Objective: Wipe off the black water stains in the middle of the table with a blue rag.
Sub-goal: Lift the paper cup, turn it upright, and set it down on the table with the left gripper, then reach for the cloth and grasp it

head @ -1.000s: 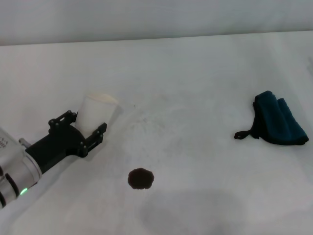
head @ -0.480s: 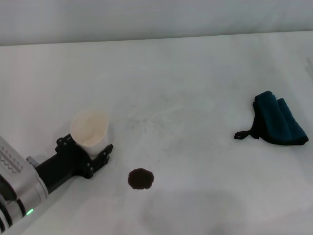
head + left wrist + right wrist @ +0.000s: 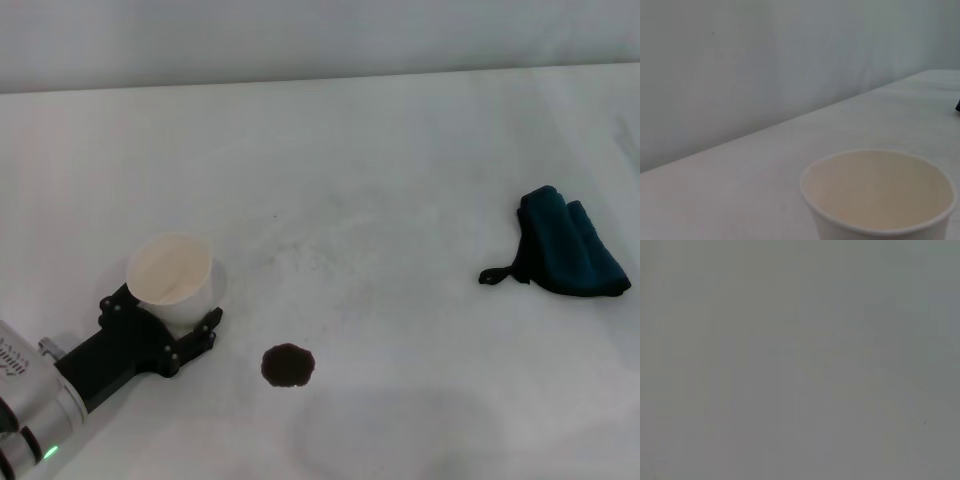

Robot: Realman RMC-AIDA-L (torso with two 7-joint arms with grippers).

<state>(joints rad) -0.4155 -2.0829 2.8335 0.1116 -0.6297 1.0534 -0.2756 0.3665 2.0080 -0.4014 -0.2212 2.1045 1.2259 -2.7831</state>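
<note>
The left gripper (image 3: 170,322), at the table's (image 3: 400,150) near left, is letting go of an upright white cup (image 3: 172,275), rim up and apparently empty. The stain (image 3: 288,365) lies just right of the gripper, near the front edge. The rag (image 3: 568,243) lies folded far right, well apart from both. The right gripper is out of sight; its wrist view is featureless grey.

My matt black plastic fingers (image 3: 205,325) are letting go of a smooth white paper cup (image 3: 171,277). The table (image 3: 400,180) looks matt white, faintly smudged. At three o'clock lies a soft, thick-folded blue cloth rag (image 3: 572,250).
</note>
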